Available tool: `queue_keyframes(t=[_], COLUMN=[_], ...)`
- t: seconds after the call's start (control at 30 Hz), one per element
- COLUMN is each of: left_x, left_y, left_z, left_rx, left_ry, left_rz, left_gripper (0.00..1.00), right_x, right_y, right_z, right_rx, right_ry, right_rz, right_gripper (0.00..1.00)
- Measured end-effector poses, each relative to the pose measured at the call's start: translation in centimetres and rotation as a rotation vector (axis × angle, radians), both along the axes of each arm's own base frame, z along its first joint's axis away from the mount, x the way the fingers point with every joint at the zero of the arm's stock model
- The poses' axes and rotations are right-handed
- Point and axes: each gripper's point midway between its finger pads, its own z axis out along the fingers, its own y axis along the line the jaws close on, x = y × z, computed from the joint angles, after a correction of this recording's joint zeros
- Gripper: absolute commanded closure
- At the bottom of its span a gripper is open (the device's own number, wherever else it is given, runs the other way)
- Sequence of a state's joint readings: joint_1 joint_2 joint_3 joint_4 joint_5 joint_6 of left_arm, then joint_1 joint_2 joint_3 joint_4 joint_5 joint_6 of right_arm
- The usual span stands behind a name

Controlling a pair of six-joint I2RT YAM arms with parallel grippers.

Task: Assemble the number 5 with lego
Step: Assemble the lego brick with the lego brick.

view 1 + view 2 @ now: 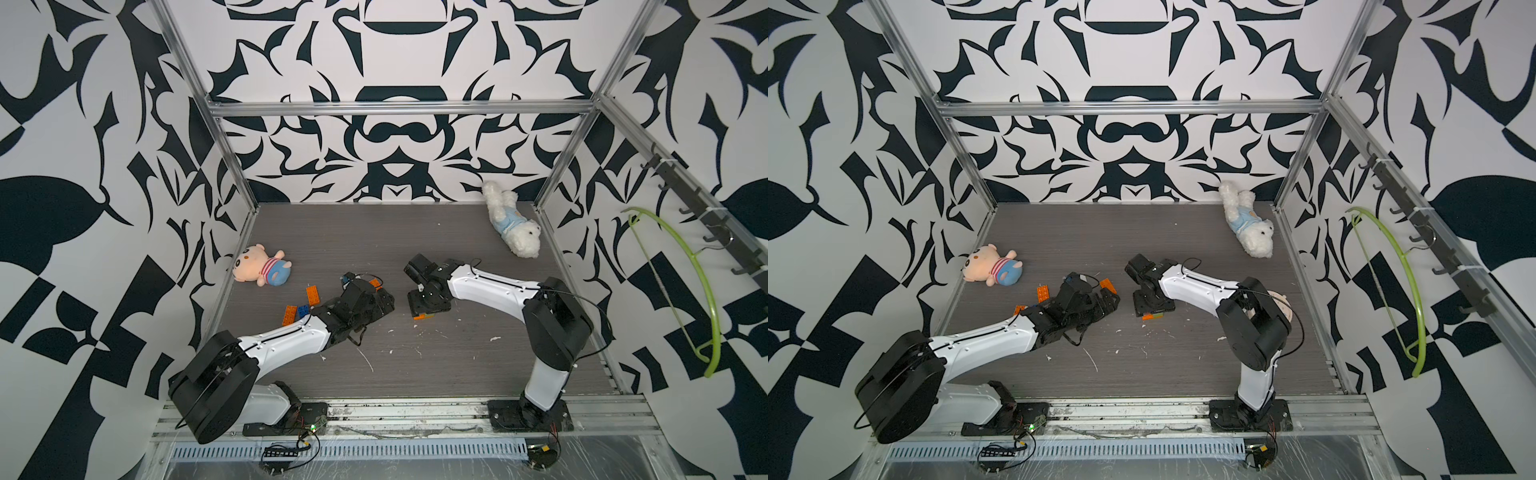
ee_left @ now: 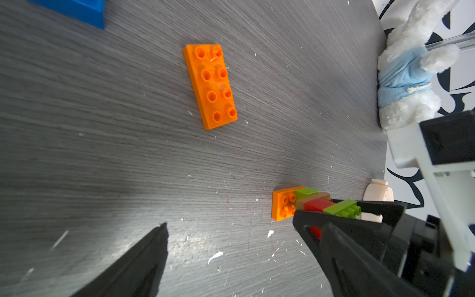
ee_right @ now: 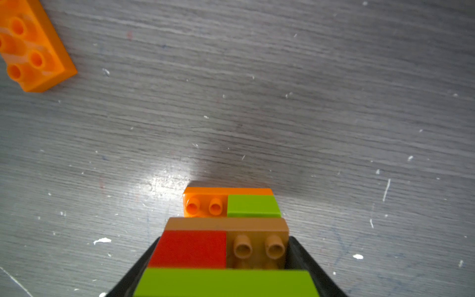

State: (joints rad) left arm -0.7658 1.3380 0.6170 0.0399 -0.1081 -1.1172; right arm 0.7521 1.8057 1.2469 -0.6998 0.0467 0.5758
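So, table (image 1: 457, 365): grey woodgrain, flecked with white scuffs on its near part.
right gripper (image 3: 223, 241): my jaws were clamped on the sides of the brick stack (image 3: 231, 224) and pointed down at the table.
brick stack: orange brick lowest, then lime green, tan, red and another lime green; the orange one seemed to sit on the table.
left gripper (image 1: 385, 305): at 9 o'clock of the right gripper, near it but not touching; my jaws stood wide apart with nothing between them.
loose bricks (image 1: 304, 311): an orange one and a blue one touching, a second orange one just beyond them, all at 9 o'clock of my left gripper, beside my forearm.
orange oblong brick (image 2: 210, 86): flat, eight studs up, at 10 o'clock of the brick stack, apart from it.
pink plush (image 1: 262, 268): lying at the table's left edge, at 10 o'clock of my left gripper.
white plush dog (image 1: 513, 224): lying near the far right corner, between 1 and 2 o'clock of my right gripper.
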Motion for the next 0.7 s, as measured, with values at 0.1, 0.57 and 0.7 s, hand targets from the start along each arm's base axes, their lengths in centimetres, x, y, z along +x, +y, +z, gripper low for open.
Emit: queue_keyframes(t=[0.1, 0.57, 0.7], left_x=[0.00, -0.01, -0.05], left_y=[0.00, 0.01, 0.05], left_z=[0.00, -0.01, -0.07], left_rx=[-0.001, 0.000, 0.002], left_ry=[0.001, 0.001, 0.004], left_rz=[0.001, 0.001, 0.001], left_gripper=[0.01, 0.01, 0.01], right_x=[-0.01, -0.03, 0.02], right_y=[-0.01, -0.24, -0.34], right_z=[-0.03, -0.41, -0.58], right_rx=[0.000, -0.016, -0.020], right_ry=[0.000, -0.007, -0.013], right_rz=[0.001, 0.035, 0.035], right_gripper=[0.37, 0.37, 0.37])
